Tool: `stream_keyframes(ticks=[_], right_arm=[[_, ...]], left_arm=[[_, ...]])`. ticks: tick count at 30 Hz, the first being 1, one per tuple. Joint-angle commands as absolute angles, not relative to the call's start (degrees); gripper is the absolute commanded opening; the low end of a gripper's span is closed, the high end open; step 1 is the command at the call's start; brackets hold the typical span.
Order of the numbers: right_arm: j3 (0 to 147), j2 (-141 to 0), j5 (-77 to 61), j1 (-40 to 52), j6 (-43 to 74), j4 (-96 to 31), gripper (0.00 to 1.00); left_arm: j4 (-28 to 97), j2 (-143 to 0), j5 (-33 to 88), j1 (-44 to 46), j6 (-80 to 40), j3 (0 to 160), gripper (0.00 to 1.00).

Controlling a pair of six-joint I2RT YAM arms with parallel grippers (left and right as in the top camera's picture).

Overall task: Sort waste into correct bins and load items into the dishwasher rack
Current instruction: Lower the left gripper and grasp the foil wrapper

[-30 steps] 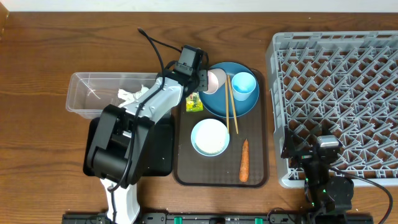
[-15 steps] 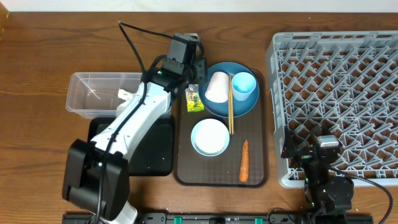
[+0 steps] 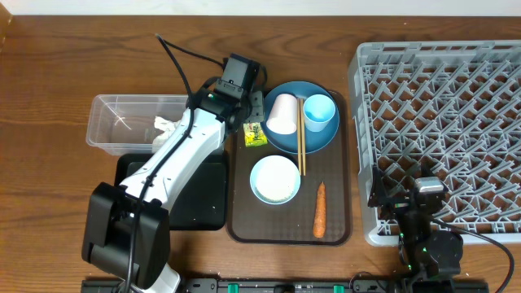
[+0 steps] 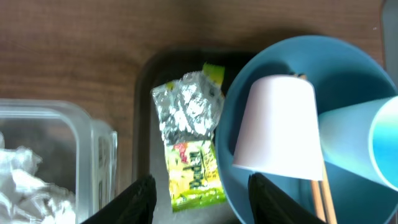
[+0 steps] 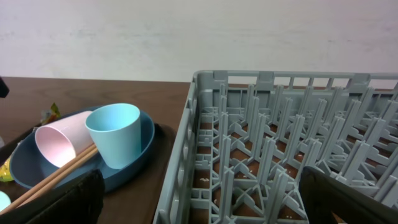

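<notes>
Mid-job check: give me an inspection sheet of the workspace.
Surface: wooden table, brown serving tray on it.
Job's things: pink cup lying, light blue cup upright, chopsticks on blue plate; white bowl, carrot, wrapper on tray; tissues in clear tub; black tray; rack holds no dishes.
Clutter: nothing seen.
Grippers: left gripper open above wrapper; right gripper open, empty.
Cables: black cable loops above left arm.
Surroundings: white wall.

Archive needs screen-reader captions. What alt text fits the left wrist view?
The open left claw hovers over a foil wrapper on a brown tray. A blue plate holds a toppled pink cup, a light blue cup and chopsticks; a clear tub holds tissues.
</notes>
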State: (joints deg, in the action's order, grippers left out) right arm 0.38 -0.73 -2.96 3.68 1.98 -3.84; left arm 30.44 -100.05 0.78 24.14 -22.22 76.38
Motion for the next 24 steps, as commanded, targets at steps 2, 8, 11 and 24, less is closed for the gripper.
stream_keyframes(ticks=[2,8,11,24], right_arm=[[0.3,-0.8,-2.8,5.3,2.5,-4.1,0.99],[0.3,-0.8,-2.8,5.3,2.5,-4.1,0.99],[0.3,-0.8,-2.8,5.3,2.5,-4.1,0.99],[0.3,-0.8,-2.8,5.3,2.5,-4.1,0.99]], left_arm=[[31.4,-101.7,-0.7,24.1,-24.9,76.8,0.51],[34.5,-103.8,-0.8,23.9,-24.9,76.7,0.5],[35.4,-103.9,-1.0,23.4,-24.7,76.6,0.5],[36.6,-103.9,-6.3,22.6,-22.1,75.6,0.45]])
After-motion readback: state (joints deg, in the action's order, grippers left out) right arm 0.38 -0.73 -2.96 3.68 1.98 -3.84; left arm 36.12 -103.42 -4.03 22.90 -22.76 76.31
